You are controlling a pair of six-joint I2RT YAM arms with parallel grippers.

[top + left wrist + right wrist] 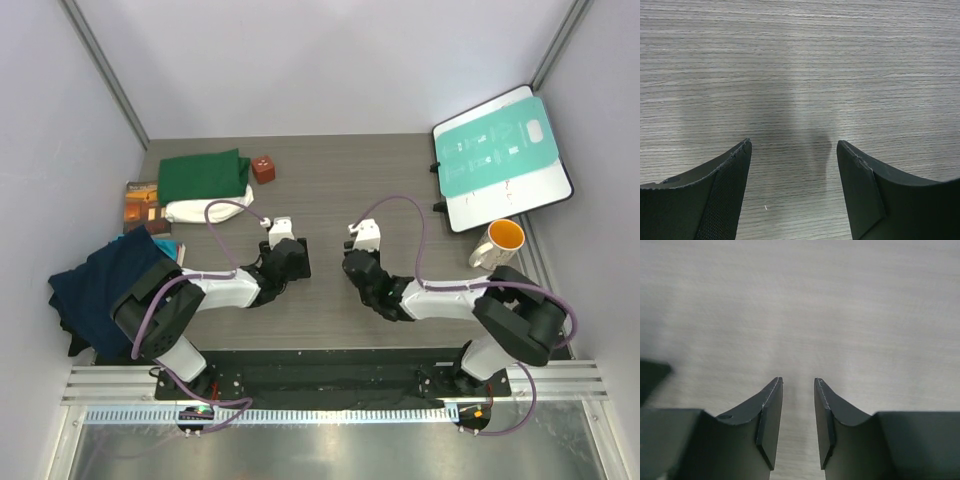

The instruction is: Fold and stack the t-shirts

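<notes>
A folded dark green t-shirt (pixel 204 174) lies on a folded cream-white t-shirt (pixel 203 210) at the back left of the table. A navy blue t-shirt (pixel 97 286) lies crumpled at the left edge, beside the left arm's base. My left gripper (pixel 289 258) (pixel 794 142) hangs open over bare wood at mid-table, nothing between its fingers. My right gripper (pixel 357 268) (pixel 798 380) faces the wood close by. Its jaws stand a narrow gap apart and hold nothing. Neither gripper touches any cloth.
A small brown cube (pixel 263 168) sits right of the green shirt. A brown book (pixel 143 204) lies left of the white shirt. At the back right a teal board (pixel 494 148) rests on a white tray, with a white mug (pixel 496 243) just in front.
</notes>
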